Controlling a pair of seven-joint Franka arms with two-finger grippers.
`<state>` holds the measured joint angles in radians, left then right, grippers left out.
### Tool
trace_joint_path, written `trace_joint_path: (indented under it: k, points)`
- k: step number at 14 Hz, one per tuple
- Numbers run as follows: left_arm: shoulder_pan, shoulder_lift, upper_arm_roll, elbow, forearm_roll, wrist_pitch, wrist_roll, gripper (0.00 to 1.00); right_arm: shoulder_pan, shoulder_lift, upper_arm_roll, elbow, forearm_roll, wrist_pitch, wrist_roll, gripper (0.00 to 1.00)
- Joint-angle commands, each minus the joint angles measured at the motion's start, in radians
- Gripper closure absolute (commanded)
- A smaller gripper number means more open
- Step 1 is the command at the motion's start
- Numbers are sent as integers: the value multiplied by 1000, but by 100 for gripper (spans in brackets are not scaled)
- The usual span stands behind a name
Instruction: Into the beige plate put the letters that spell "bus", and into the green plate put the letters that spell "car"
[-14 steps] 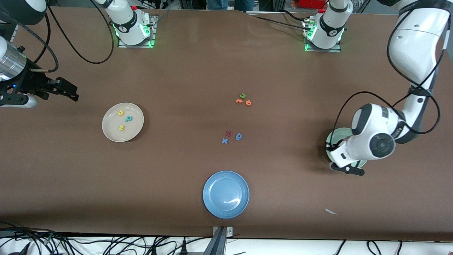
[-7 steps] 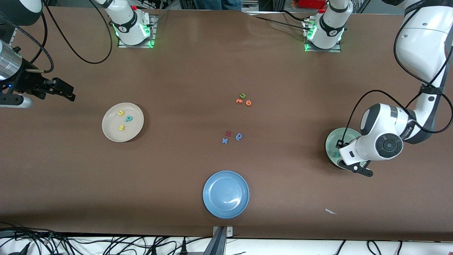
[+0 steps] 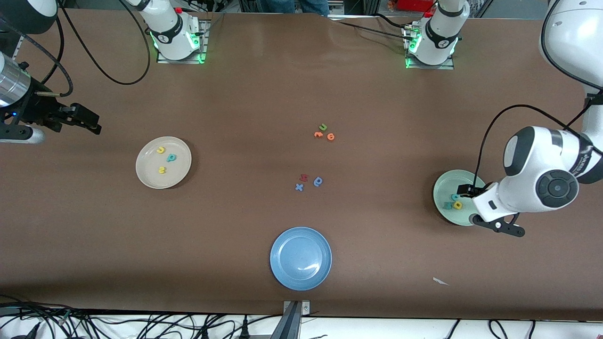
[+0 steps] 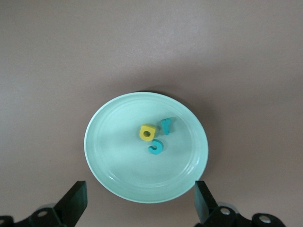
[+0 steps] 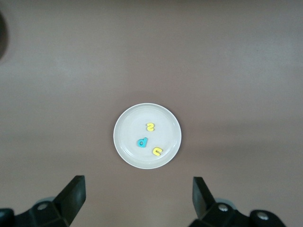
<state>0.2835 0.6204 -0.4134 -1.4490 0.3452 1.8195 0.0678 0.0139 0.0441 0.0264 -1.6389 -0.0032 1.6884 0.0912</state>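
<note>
The green plate (image 4: 113, 158) holds a yellow "a" (image 4: 147, 133), a teal "r" (image 4: 166, 125) and a teal "c" (image 4: 156, 147), lying close together. My left gripper (image 4: 139, 189) hangs open and empty above that plate's rim, its hand (image 3: 492, 207) covering the plate's edge toward the left arm's end of the table. The beige plate (image 3: 146, 176) holds a yellow "u" (image 3: 160, 150), a teal "b" (image 3: 171, 157) and a yellow "s" (image 3: 161, 170). My right gripper (image 5: 137, 184) waits open and empty, high over the table beside the beige plate (image 5: 124, 142).
A blue plate (image 3: 282, 245) with nothing in it sits near the front edge. Mid-table lie a green "u" (image 3: 322, 126), two orange letters (image 3: 318, 134), a red letter (image 3: 304, 177), a blue "x" (image 3: 299, 187) and a blue looped letter (image 3: 318, 181). A white scrap (image 3: 440, 281) lies nearby.
My left gripper has opened and drawn up and away toward the left arm's end, uncovering the green plate and its three letters. The right gripper shifted only slightly.
</note>
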Motion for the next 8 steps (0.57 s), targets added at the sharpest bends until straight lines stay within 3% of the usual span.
trace_joint_path:
  k: [1, 8]
  points:
    - [0, -45, -5, 5, -32, -63, -54, 0, -9, 8, 1, 22, 6, -18, -21, 0]
    - [-17, -119, 10, 22, -115, -111, -78, 0, -11, 7, 3, 24, 3, -23, -19, 0]
